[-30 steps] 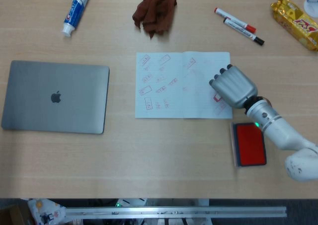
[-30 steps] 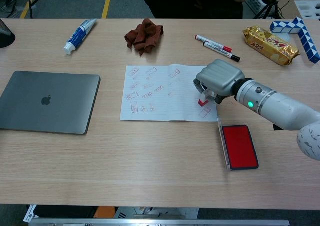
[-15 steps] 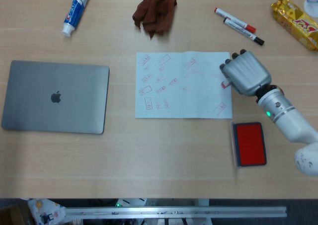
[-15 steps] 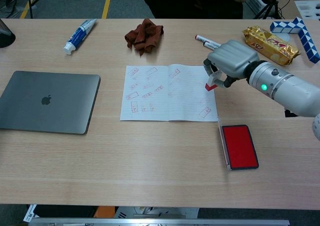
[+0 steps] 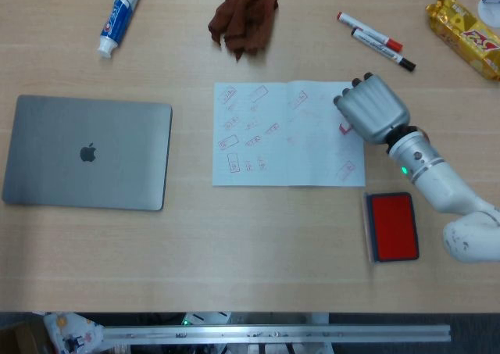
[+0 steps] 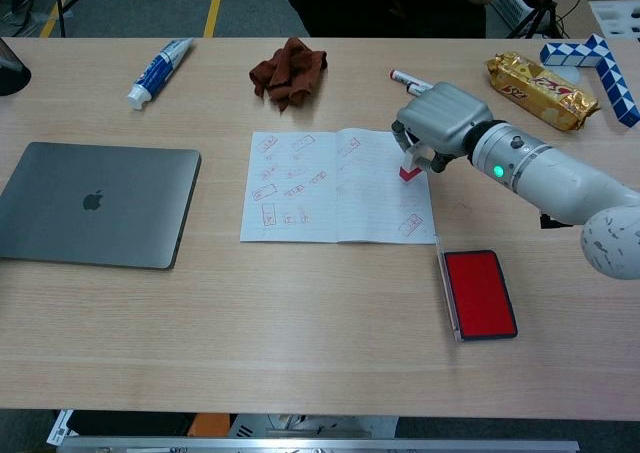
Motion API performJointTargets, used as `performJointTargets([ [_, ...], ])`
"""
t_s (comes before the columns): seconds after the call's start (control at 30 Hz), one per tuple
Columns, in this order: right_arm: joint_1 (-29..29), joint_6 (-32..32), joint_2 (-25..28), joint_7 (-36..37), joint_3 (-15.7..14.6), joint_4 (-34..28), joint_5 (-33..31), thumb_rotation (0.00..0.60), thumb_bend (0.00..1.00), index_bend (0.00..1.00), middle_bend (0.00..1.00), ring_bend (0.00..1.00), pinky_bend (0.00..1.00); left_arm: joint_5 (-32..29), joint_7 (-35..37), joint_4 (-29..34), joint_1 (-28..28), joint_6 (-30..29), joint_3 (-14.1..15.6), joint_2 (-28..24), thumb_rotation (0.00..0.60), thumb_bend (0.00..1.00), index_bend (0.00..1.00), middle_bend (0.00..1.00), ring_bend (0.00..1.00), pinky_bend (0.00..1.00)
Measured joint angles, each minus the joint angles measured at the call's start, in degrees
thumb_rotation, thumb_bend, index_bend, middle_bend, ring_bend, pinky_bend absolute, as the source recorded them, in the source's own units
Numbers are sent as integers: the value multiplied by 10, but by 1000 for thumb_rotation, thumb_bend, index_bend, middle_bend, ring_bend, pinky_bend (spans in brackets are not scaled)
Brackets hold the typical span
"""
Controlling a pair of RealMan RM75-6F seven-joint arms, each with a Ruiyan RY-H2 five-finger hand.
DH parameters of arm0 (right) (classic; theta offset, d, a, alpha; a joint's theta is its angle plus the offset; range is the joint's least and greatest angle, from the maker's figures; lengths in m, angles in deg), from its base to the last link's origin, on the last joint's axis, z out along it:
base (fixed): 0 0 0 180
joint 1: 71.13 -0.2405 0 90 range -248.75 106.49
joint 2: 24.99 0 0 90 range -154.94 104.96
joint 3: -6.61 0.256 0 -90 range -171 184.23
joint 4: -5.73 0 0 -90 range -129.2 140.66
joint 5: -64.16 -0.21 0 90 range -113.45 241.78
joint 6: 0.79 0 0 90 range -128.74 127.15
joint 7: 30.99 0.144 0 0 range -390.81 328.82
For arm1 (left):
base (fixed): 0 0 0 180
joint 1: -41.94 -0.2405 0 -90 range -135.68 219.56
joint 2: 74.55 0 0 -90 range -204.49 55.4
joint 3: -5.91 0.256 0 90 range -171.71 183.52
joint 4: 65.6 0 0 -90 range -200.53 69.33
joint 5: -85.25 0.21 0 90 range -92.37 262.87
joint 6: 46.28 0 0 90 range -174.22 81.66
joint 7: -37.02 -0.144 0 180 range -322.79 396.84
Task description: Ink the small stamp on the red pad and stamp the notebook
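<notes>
- The right robot hand is curling tight around the small red stamp.
- The stamp is held in its fingers, just above the notebook's right page.

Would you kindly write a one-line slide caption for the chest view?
Right hand holds the small stamp above the notebook page, red ink pad open nearby.

The wooden table bears a laptop, notebook, red pad, toothpaste, cloth, markers and snack pack.
</notes>
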Motion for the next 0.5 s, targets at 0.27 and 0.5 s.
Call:
performJointTargets([
  [0.27, -7, -6, -24, -3, -2, 27, -5, 600, 387, 792, 569, 431, 428, -2, 2, -4, 1, 4, 0, 2, 600, 286, 0, 0, 0, 43],
  [0.5, -10, -9, -38, -3, -4, 48, -7, 600, 395, 813, 583, 442, 428, -5, 3, -6, 1, 7, 1, 3, 600, 286, 0, 0, 0, 43],
])
